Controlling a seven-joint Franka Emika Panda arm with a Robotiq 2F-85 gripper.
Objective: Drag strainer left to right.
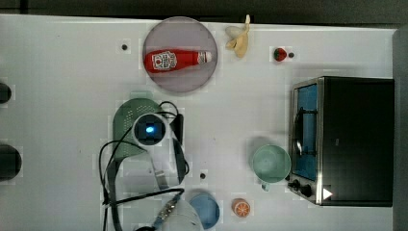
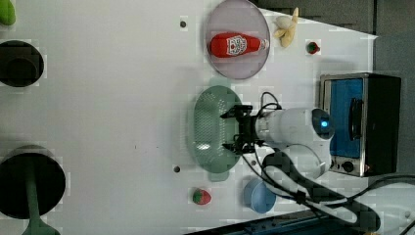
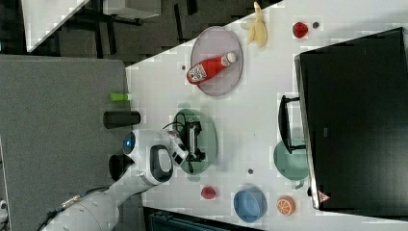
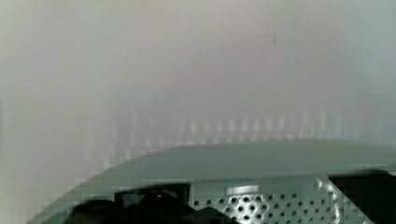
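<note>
A: Pale mint plastic: your strainer lies on the white counter in the top view's left half, just below the grey plate carrying the ketchup bottle. The wrist housing covers most of it there.

B: And the gripper?

A: In the left view you see it over the strainer's bowl at the rim nearer the arm. The fingers stand spread apart, one toward each end, grasping nothing. Whether they touch the plastic, you cannot tell.

B: Wrist view?

A: Blurred. Perforated wall and rim; dark shapes cut off at the edge.

B: Neighbours?

A: Teal cup beside the toaster oven, well apart from the strainer.
</note>
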